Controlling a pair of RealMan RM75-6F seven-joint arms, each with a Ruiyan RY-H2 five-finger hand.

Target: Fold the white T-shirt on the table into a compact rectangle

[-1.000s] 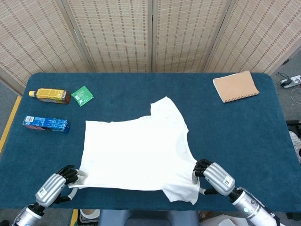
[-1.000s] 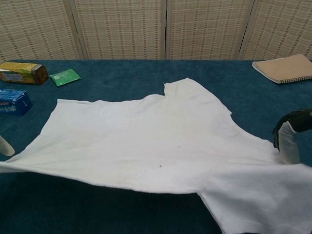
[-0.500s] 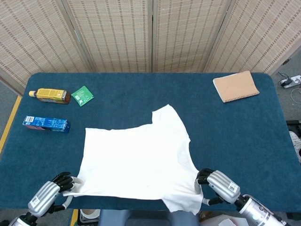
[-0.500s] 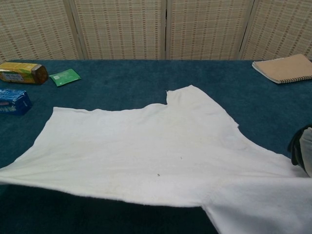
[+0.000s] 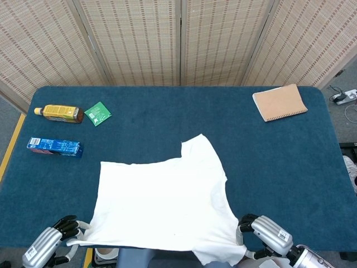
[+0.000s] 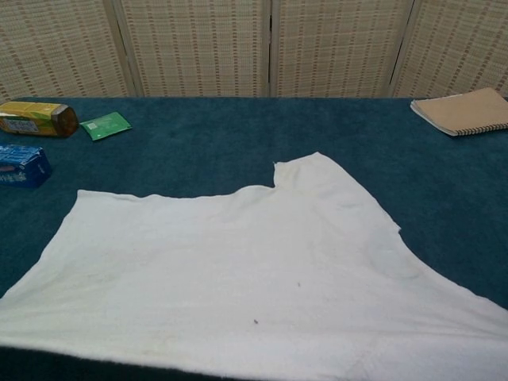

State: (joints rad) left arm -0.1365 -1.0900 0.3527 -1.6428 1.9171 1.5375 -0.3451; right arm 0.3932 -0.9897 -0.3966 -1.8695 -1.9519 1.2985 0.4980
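The white T-shirt's far part lies on the blue table (image 5: 268,167), its near edge held up in the air by the table's front edge. My left hand (image 5: 47,248) grips the shirt's near left corner at the bottom left of the head view. At the bottom right, my right hand (image 5: 265,237) grips the shirt's near right edge. Neither hand shows in the chest view.
A yellow bottle (image 5: 58,113), a green packet (image 5: 98,114) and a blue box (image 5: 54,147) sit at the far left. A brown notebook (image 5: 279,102) lies at the back right. Woven screens stand behind the table.
Both hands have pulled the shirt toward me; its near edge is now held raised by the table's front edge. The hands have left the chest view.
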